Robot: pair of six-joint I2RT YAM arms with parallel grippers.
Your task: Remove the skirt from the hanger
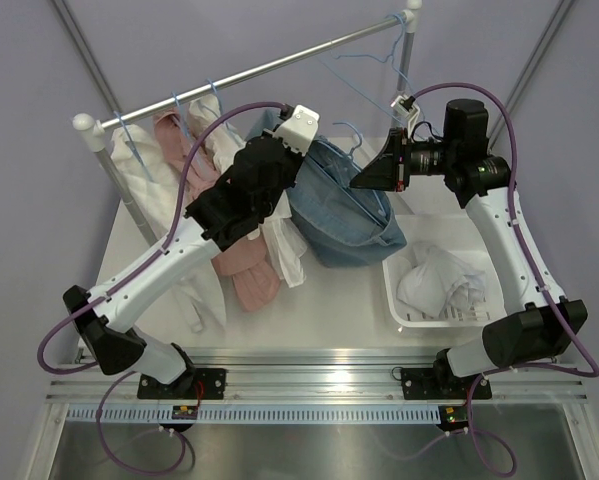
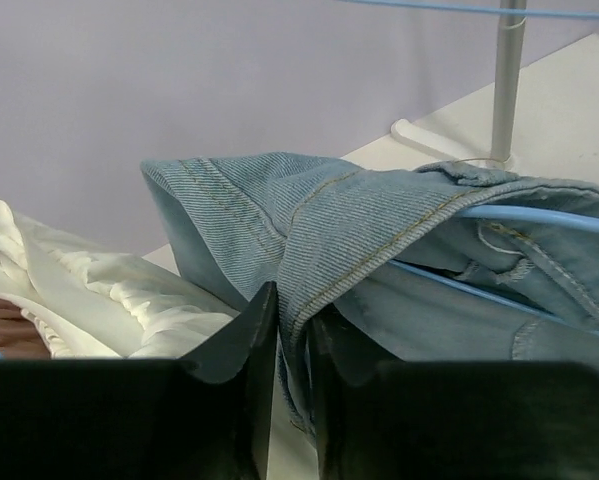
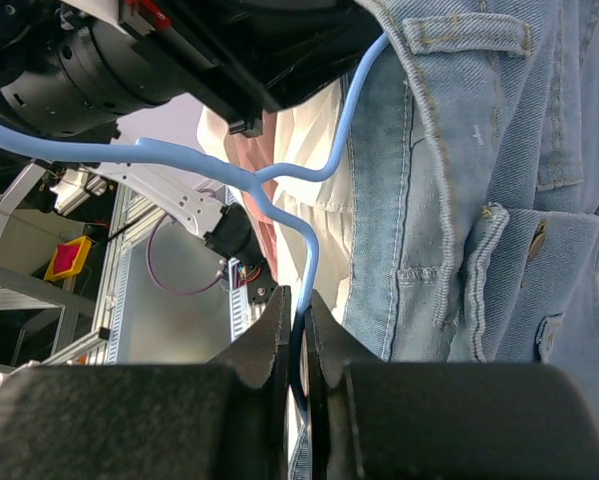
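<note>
Two claws are at work. The left claw (image 2: 291,300) is clenched on a fold of the blue jean skirt (image 1: 351,212), which hangs in the middle of the top view, above the table (image 1: 329,300). The right claw (image 3: 299,312) pinches the thin blue hanger (image 3: 279,180). The hanger sits inside the skirt's top. A white basket (image 1: 393,295) holding white cloth sits at the lower right.
</note>
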